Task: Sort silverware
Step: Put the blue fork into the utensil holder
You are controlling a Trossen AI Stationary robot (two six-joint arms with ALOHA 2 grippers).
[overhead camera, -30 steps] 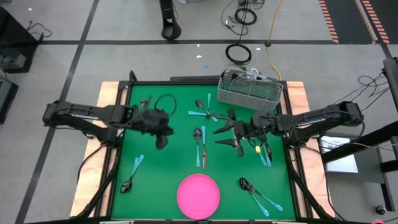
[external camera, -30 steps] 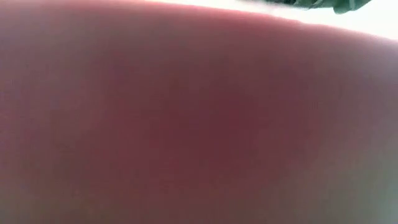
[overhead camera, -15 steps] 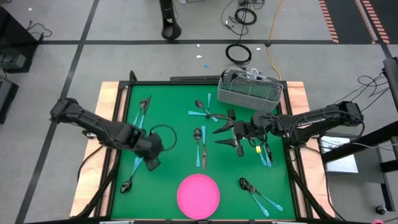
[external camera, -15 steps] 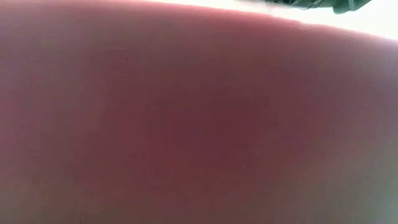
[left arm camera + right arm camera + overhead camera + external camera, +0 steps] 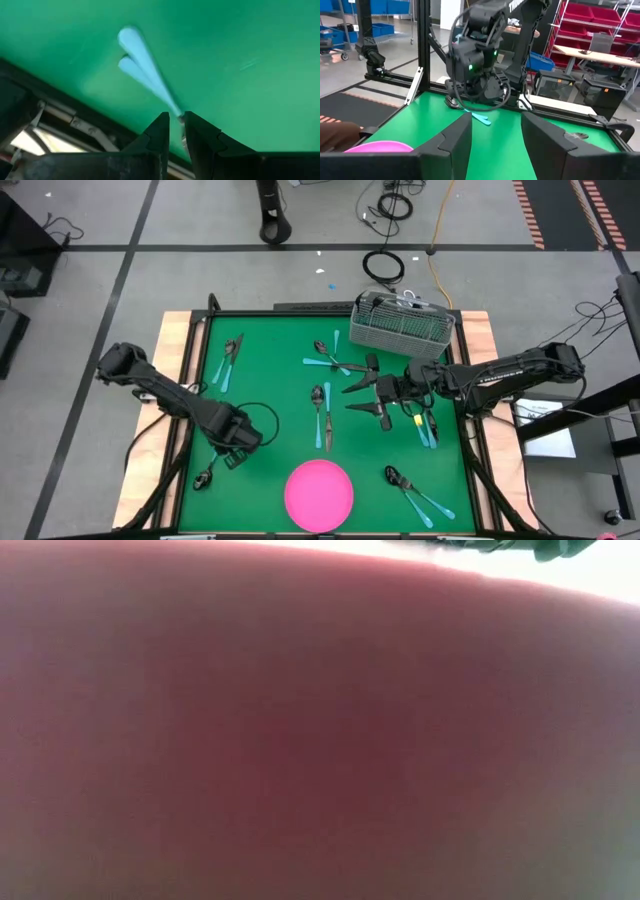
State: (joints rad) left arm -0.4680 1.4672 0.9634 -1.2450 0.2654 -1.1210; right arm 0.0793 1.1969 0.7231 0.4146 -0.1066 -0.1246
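The silverware has dark heads and light-blue handles and lies in small groups on the green mat: left-far (image 5: 230, 358), far-middle (image 5: 330, 358), middle (image 5: 322, 415), right (image 5: 425, 428) and near-right (image 5: 415, 495). My left gripper (image 5: 231, 454) is low over the left-near pair, whose one head (image 5: 205, 477) sticks out beside it. In the left wrist view the gripper (image 5: 176, 122) is nearly shut above that pair's handles (image 5: 142, 67). My right gripper (image 5: 350, 400) (image 5: 495, 135) hovers open over the mat's right middle, touching nothing. My left gripper hovers over the thin neck end of the blue handles (image 5: 176, 112), coming from above and pointing down. The broad handle ends (image 5: 131, 40) fan out beyond the fingers, on the mat.
A round pink plate (image 5: 319, 493) sits at the mat's near edge and fills the low view (image 5: 320, 740). A grey wire-mesh basket (image 5: 403, 325) stands at the far right corner. The table's dark frame (image 5: 60, 120) runs just beyond the left gripper. Wooden borders flank the mat.
My left arm has swung from the mat's far-left middle toward the near-left corner and come down over the left-near pair of utensils, now covering their handles. The right arm has kept still.
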